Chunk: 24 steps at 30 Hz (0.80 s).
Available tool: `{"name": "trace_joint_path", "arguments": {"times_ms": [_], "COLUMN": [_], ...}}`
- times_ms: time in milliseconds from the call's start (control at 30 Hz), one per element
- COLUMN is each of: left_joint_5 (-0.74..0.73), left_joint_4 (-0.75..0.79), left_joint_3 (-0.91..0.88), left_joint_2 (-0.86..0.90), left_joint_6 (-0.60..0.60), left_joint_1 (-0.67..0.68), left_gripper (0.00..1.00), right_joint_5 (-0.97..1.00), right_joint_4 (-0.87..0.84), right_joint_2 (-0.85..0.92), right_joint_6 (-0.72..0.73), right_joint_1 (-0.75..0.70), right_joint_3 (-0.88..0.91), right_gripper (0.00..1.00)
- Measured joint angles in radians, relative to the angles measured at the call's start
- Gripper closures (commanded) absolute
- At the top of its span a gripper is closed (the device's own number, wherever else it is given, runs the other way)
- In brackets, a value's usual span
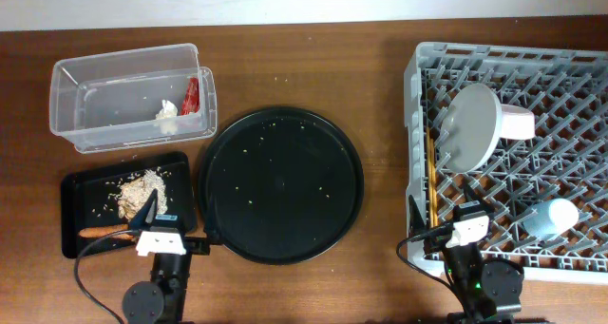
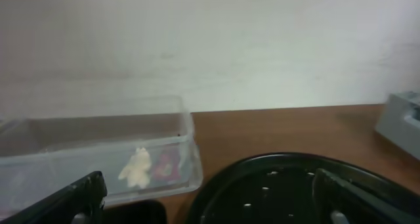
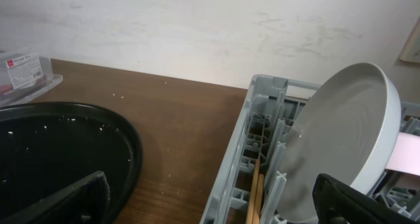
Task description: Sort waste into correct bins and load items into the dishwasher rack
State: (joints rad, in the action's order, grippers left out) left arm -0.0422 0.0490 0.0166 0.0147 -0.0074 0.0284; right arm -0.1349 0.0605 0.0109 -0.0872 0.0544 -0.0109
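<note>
Your left gripper (image 2: 209, 178) sits at 7 o'clock on the table with its claw spread wide and nothing in it, one finger at each edge of the wrist view. From overhead it is above the near right part of the shallow black tray (image 1: 71, 186). That tray holds the beige food scraps (image 1: 142, 189) near its middle and the carrot (image 1: 104, 232) at its 6 o'clock edge. At 10 o'clock on the table, the clear tub (image 1: 95, 77) holds the red wrapper (image 1: 191, 94) against its right wall, with the white tissue (image 1: 168, 115) just at the wrapper's 7 o'clock. The large round black tray (image 1: 280, 186) lies at the centre, dotted with crumbs. Your right gripper (image 3: 211, 179) is at 5 o'clock, equally wide and empty, over the near left corner of the dishwasher rack (image 1: 413, 124). In the rack, the plate (image 1: 470, 124) stands tilted on edge and the white bowl (image 1: 518, 123) is at its 3 o'clock side. The chopsticks (image 1: 430, 186) lie along the left wall, and the small cup (image 1: 551, 218) lies on its side toward 4 o'clock.
</note>
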Motion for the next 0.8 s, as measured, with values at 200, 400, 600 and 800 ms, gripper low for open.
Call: {"name": "trace_joint_path", "arguments": {"times_ms": [200,400,600,800], "left_joint_5": [0.014,0.008,0.008,0.008], "left_joint_4": [-0.128,-0.128,-0.128,-0.128], "left_joint_3": [-0.002,-0.002,-0.002,-0.002], "left_joint_2": [-0.003,-0.003,-0.003,-0.003], "left_joint_6": [0.000,0.000,0.000,0.000], "left_joint_1": [0.016,0.016,0.016,0.016], "left_gripper": [0.01,0.01,0.01,0.01], "right_joint_5": [0.000,0.000,0.000,0.000], "right_joint_4": [0.000,0.000,0.000,0.000], "right_joint_2": [0.000,0.000,0.000,0.000], "right_joint_6": [0.000,0.000,0.000,0.000], "right_joint_1": [0.000,0.000,0.000,0.000], "right_joint_3": [0.000,0.000,0.000,0.000], "right_gripper": [0.02,0.02,0.02,0.02]}}
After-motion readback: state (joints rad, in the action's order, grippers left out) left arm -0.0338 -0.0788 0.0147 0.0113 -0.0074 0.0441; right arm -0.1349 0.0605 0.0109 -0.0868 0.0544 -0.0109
